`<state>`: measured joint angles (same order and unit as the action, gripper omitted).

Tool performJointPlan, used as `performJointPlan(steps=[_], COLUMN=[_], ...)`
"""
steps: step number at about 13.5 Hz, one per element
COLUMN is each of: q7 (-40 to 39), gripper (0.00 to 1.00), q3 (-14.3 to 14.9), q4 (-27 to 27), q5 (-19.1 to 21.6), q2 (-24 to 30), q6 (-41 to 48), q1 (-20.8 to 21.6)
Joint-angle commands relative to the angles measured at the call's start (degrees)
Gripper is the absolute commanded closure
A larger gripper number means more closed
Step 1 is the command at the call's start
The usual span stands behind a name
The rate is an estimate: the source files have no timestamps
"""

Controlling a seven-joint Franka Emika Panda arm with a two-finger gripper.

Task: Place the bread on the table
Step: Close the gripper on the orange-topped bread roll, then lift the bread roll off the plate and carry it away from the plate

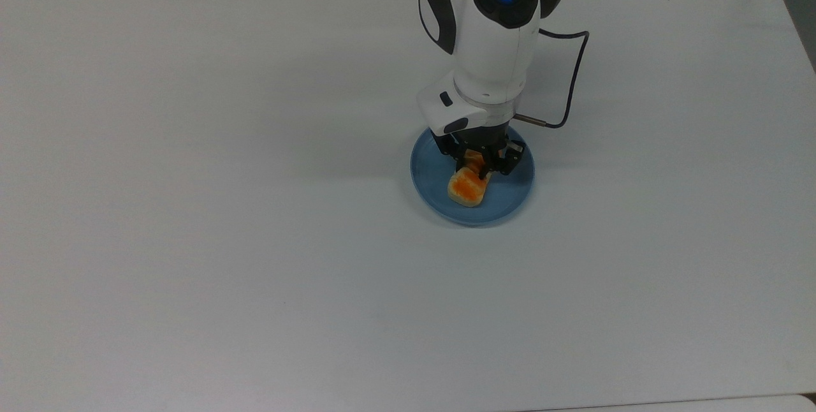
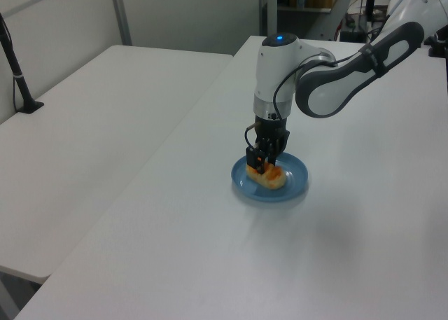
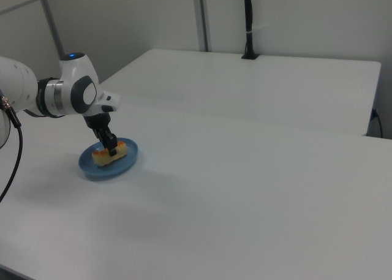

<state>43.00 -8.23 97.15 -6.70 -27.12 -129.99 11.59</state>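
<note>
Table: a large white tabletop point(image 1: 191, 208) with a plain matte surface; in the top view its wide left part is bare white. It is also seen in the left view point(image 2: 175, 250) and the right view point(image 3: 257, 206).
Writing: no brand, label or lettering can be read on any surface.
Plate: a round blue plate point(image 1: 510, 198) stands on the table, right of centre in the top view; in the left view point(image 2: 297, 183) it sits near the middle, in the right view point(image 3: 125, 163) at the right view's left.
Bread: the small loaf point(image 1: 468, 187) with cream sides and an orange top lies on the plate, not on the table. Its near end shows free in the top view; its far end is under the gripper. It is also seen in the left view point(image 2: 274, 179) and the right view point(image 3: 107, 155).
Gripper: the black gripper point(image 1: 479, 163) is down over the bread's far end, with a finger on either side of the loaf; the jaws look closed against it. Left view point(image 2: 260, 162); right view point(image 3: 111, 146).
Arm: the white arm point(image 1: 488, 36) stands upright above the plate, a blue light on its top.
Cable: a dark cable point(image 1: 570, 80) loops out to the top view's right of the arm.
</note>
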Motion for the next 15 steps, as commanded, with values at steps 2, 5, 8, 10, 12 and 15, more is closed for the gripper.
performJointPlan(steps=[2,5,8,10,12,15], q7=[0.6,-2.2,-10.0,-28.1,-46.9,-62.6], gripper=[1.0,1.0,1.0,1.0,1.0,1.0], q3=[0.1,0.0,0.0,0.0,0.0,0.1], q4=[-0.5,-0.3,-0.4,-0.4,-0.2,1.1], q5=[0.2,0.5,2.3,5.0,5.3,5.2], q2=[0.1,2.5,5.9,9.8,12.2,14.0], q6=[-0.6,0.2,5.9,14.0,21.8,26.9], q1=[-0.2,-1.3,-4.0,-8.7,-15.2,-22.0])
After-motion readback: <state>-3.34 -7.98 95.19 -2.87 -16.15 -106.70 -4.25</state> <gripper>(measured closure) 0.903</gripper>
